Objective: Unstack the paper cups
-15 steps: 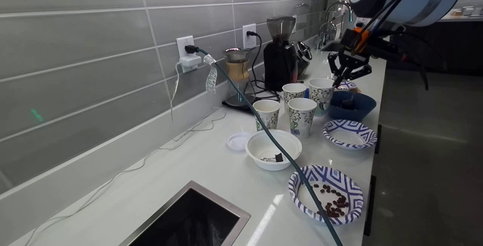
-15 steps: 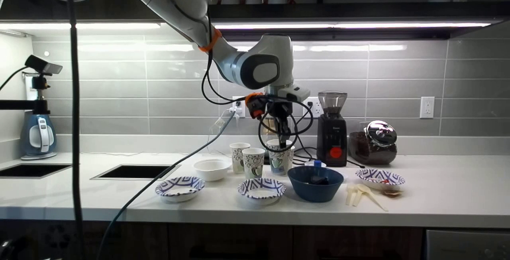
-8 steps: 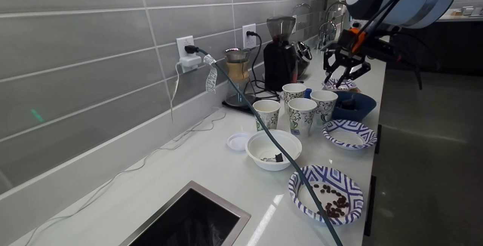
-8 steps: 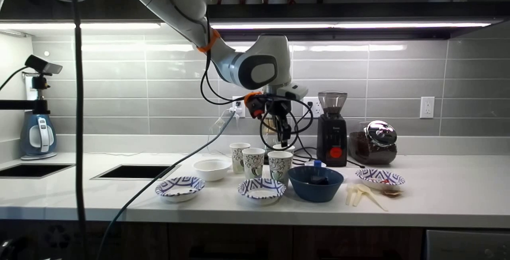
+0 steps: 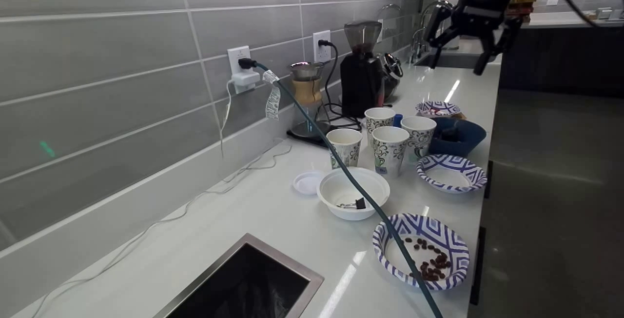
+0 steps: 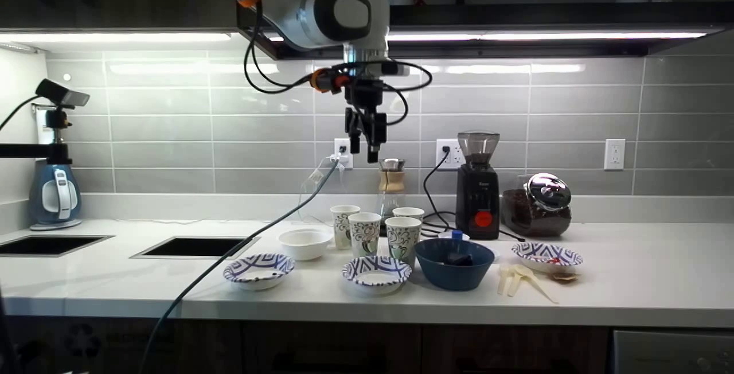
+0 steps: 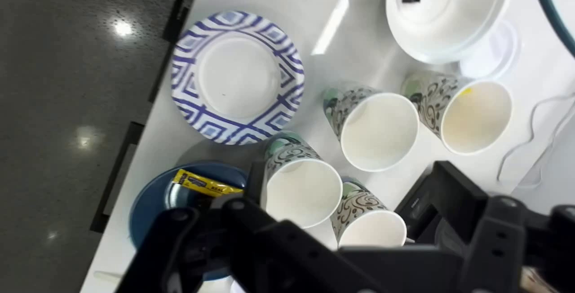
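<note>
Several white paper cups stand upright and apart on the counter, rims up. Nearest the blue bowl is a paper cup [image 5: 418,135] [image 6: 403,239] [image 7: 305,194]. The front middle paper cup [image 5: 390,152] [image 6: 365,236] [image 7: 379,131] is beside it, with a back paper cup [image 5: 379,120] [image 7: 373,228] and a paper cup [image 5: 344,147] [image 6: 344,228] [image 7: 476,117] by the white bowl. My gripper [image 5: 457,69] [image 6: 363,155] hangs high above them in both exterior views. Its jaws are spread wide, touching no cup. In the wrist view the open fingers [image 7: 453,189] cover part of the back cup.
Around the cups sit a dark blue bowl [image 5: 456,137], a white bowl [image 5: 353,210] holding a binder clip, and patterned paper bowls [image 5: 451,174]. A coffee grinder [image 6: 477,196] and a glass carafe [image 6: 391,190] stand behind. A dark cable [image 5: 360,191] crosses in front; a shelf [image 6: 516,18] overhangs.
A second ago my gripper was shut on the rim of a raised cup. It opened, the cup came down onto the counter beside the blue bowl, and the arm rose well clear.
</note>
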`<state>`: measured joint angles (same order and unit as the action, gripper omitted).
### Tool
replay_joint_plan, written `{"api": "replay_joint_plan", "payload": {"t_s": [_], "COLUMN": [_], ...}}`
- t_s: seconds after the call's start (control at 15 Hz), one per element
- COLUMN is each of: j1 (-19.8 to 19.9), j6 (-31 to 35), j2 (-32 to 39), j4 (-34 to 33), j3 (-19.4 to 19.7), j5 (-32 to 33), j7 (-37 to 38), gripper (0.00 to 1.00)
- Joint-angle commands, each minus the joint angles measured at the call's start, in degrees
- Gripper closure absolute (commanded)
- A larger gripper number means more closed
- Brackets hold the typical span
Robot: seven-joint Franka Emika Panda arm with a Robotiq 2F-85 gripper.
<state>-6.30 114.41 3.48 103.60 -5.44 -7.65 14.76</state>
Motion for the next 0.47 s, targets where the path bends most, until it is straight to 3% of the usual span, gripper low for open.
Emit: {"api": "replay_joint_plan", "payload": {"t_s": [0.0, 0.07, 0.13, 0.4], "j1": [-0.5, -0.5, 0.0, 0.1], "j6": [-8.5, -8.1, -6.6, -6.9], "j2": [-6.2, -7.6, -5.5, -6.2], "j4": [-1.5, -1.6, -1.3, -1.2], "j3": [-0.6, -1.0, -0.7, -0.8], "j5": [9.9, 11.6, 7.8, 8.1], "j7": [-1.1, -2.7, -0.9, -1.0], "gripper": [0.0, 0.0, 0.0, 0.0]}}
